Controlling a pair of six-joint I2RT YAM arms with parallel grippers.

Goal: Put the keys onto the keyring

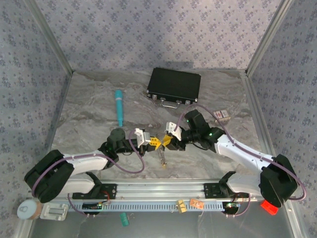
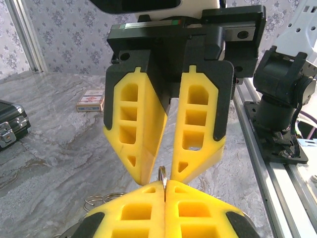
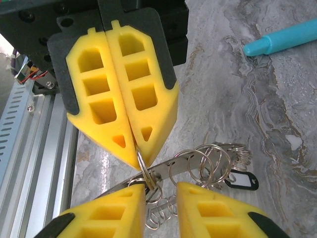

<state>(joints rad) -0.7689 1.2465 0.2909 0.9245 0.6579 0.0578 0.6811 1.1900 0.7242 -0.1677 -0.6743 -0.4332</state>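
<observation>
Surface: grey marbled table (image 1: 89,124), alu rail (image 1: 158,191) at near edge, patterned walls (image 1: 158,29).
Items at back: black case (image 1: 173,85), teal pen (image 1: 119,106), card box (image 1: 224,114).
My L gripper (image 3: 137,156): clenched on one small loop of the keyring (image 3: 198,161), mid-table.
My R gripper (image 3: 161,188): jaws parted round the loops; pad contact unclear.
Also: keys (image 1: 162,156), below the tips, too small to sort.

- We have a left arm (image 1: 74,161) and a right arm (image 1: 242,151), both with white links and bulky black joints.
- Thin purple cables (image 1: 140,167) loop along each arm.
- Our fingers (image 2: 147,144) are yellow wedges with square cut-outs, set in black holders.
</observation>
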